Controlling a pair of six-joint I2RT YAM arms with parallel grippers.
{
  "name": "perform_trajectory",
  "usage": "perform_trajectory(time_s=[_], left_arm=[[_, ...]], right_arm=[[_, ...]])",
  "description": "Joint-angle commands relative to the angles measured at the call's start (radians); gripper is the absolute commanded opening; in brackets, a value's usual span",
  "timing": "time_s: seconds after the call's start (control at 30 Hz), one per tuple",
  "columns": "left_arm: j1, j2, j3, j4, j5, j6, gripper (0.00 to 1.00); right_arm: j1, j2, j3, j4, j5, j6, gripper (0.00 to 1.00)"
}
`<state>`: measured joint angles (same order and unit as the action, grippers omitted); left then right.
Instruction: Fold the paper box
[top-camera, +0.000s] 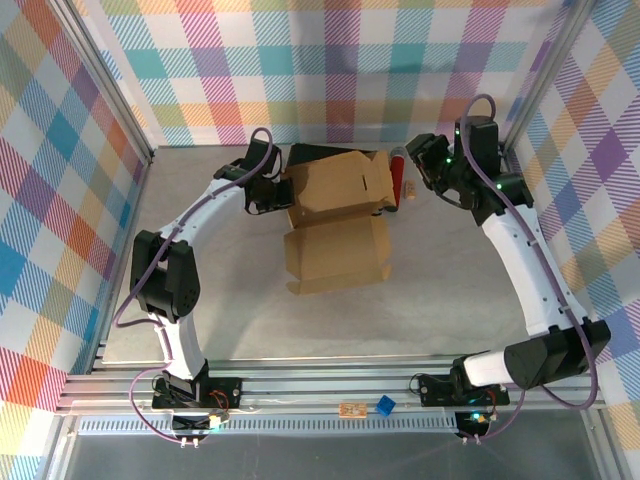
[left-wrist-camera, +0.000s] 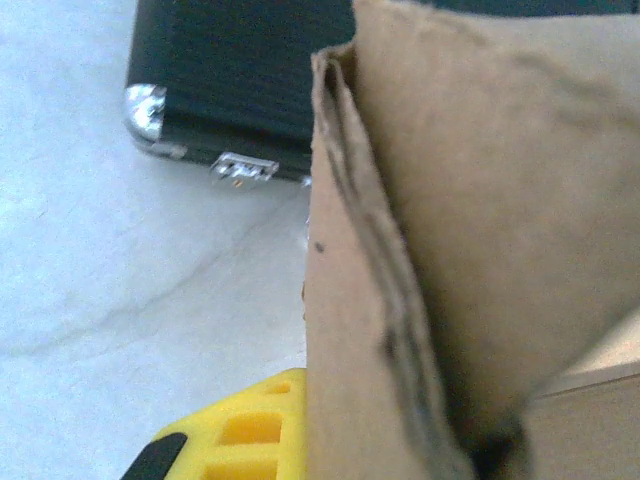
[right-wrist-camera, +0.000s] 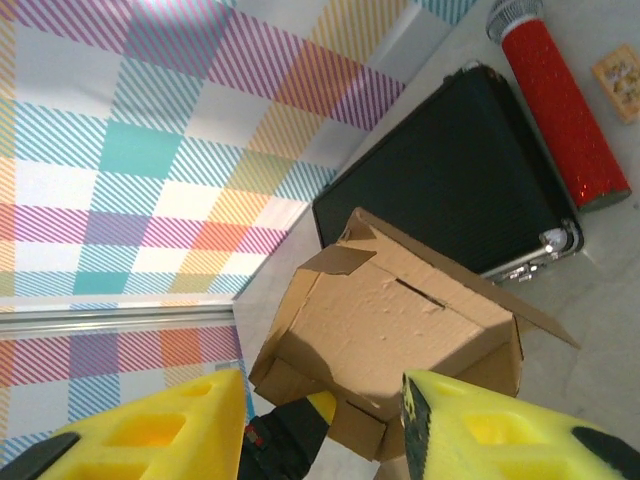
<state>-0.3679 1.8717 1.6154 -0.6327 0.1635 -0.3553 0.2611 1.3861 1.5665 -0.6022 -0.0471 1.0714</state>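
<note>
The box (top-camera: 335, 215) sits mid-worktop (top-camera: 450, 290), just near of a black case (top-camera: 310, 153). Its far half already stands as a body, but the near lid panel lies flat, not yet folded over or tucked. The left fingers (left-wrist-camera: 240, 430) look pinched tight on its left wall. The right fingers (right-wrist-camera: 150, 440) hang apart and empty to its right.

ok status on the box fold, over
Left end effector shut on brown corrugated cardboard box. Right end effector open, off it. Black hard case behind box.
</note>
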Motion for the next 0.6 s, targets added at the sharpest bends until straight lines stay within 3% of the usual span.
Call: perform_trajectory(time_s=[0.0, 0.23, 0.57], left_arm=[[-0.016, -0.078, -0.002, -0.08, -0.052, -0.001, 0.0], [-0.079, -0.1, -0.003, -0.122, -0.142, 0.038, 0.0], [-0.122, -0.13, -0.006, -0.108, -0.21, 0.073, 0.0]], right_arm=[[0.007, 0.057, 0.052, -0.03, -0.062, 0.067, 0.42], [0.074, 0.221, 0.219, -0.122, -0.065, 0.104, 0.39], [0.08, 0.383, 0.38, -0.232, -0.028, 0.037, 0.4]])
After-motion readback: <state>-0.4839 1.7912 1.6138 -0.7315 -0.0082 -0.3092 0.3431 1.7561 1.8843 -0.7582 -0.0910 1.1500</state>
